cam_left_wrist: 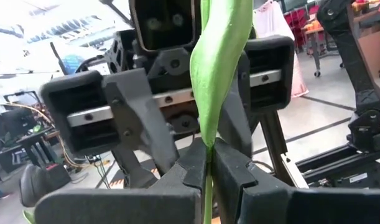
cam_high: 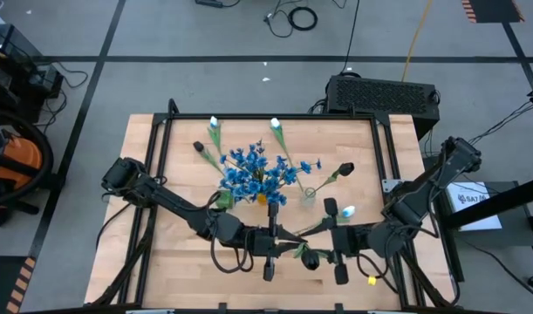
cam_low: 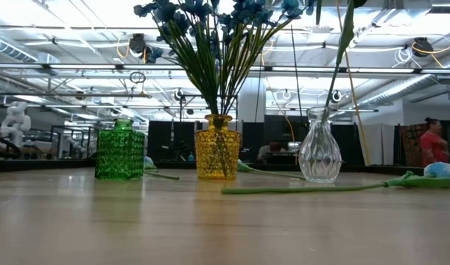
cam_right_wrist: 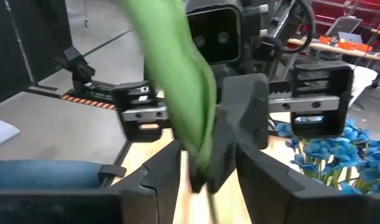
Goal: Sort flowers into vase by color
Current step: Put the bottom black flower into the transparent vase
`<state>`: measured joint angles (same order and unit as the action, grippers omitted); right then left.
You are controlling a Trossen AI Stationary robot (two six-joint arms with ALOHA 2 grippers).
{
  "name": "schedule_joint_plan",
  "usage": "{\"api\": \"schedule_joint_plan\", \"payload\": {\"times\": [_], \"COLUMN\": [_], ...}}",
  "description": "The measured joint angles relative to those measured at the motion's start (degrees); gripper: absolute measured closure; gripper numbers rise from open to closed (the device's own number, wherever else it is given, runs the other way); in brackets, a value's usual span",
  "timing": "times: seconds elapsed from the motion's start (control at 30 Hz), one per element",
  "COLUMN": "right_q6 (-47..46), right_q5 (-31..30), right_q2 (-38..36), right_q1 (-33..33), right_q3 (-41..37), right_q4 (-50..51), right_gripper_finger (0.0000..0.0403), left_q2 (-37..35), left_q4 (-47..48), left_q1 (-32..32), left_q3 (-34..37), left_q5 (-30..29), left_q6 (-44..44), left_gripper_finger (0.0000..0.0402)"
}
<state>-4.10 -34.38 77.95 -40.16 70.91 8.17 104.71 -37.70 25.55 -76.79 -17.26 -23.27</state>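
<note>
My left gripper (cam_high: 282, 237) (cam_left_wrist: 208, 167) is shut on a green leafy flower stem (cam_left_wrist: 217, 68), held above the table's near middle. Facing it, my right gripper (cam_high: 323, 237) (cam_right_wrist: 208, 180) is open, one finger on either side of the left fingertips and the stem; I cannot tell whether it touches them. The held flower's head is dark. The yellow vase (cam_low: 217, 151) holds the blue flowers (cam_high: 257, 173). The clear vase (cam_low: 320, 153) holds a dark-budded stem (cam_high: 345, 169). The green vase (cam_low: 120, 152) stands to the left. My left gripper pinches the green stem just below its broad leaf (cam_left_wrist: 208, 152) between its two shut fingers. The fingers come nearly level from the table's left and lie across the stem. The stem stands about upright in the hold, leaf above the fingers, clear of the table.
A pale tulip (cam_low: 440, 171) lies on the table with its long stem (cam_low: 313, 188) near the clear vase. Two white tulips (cam_high: 214, 126) (cam_high: 276, 127) and a dark bud (cam_high: 197, 146) lie toward the far edge. A person (cam_low: 432, 141) stands in the room behind.
</note>
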Motion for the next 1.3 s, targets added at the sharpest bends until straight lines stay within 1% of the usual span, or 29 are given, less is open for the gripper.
{"api": "schedule_joint_plan", "payload": {"times": [0.1,0.17,0.37,0.47,0.63,0.87,1.03,1.1,1.2,1.3], "right_q6": [0.24,0.26,0.28,0.24,0.2,-0.36,-0.24,-0.13,-0.24,-0.22], "right_q5": [0.19,0.17,-0.02,-0.18,-0.13,0.01,0.6,0.37,0.3,0.32], "right_q2": [0.05,0.03,-0.02,-0.06,-0.18,-0.5,-0.52,-0.52,-0.69,-0.69], "right_q1": [0.42,0.37,0.29,0.29,0.29,0.29,-0.13,-0.11,-0.06,-0.08], "right_q3": [0.0,0.0,0.0,0.0,0.0,0.0,0.0,0.0,0.02,0.02], "right_q4": [-0.27,-0.28,-0.32,-0.3,-0.32,-0.27,-0.47,-0.46,-0.84,-0.75], "right_gripper_finger": [0.0263,0.0276,0.0339,0.036,0.0357,0.0353,0.0356,0.0356,0.0356,0.0366], "left_q2": [0.0,0.0,0.0,0.0,0.0,-0.06,-1.02,-1.5,-1.57,-1.55], "left_q4": [0.05,-0.04,0.03,0.29,0.73,1.39,5.06,6.25,6.03,5.54], "left_q1": [-0.03,-0.03,-0.03,-0.03,-0.01,-0.03,-0.05,-0.07,0.08,0.1], "left_q3": [0.0,0.0,0.0,0.0,0.0,-0.01,-0.02,-0.02,-0.01,0.02], "left_q5": [-0.02,0.02,-0.28,-0.42,-0.42,-0.24,2.68,2.95,2.28,0.24], "left_q6": [-0.02,-0.02,0.0,-0.02,-0.04,-0.02,1.55,1.99,1.98,2.75], "left_gripper_finger": [0.0382,0.0382,0.0382,0.0375,0.0353,0.0347,0.0334,0.0319,0.0283,0.0248]}}
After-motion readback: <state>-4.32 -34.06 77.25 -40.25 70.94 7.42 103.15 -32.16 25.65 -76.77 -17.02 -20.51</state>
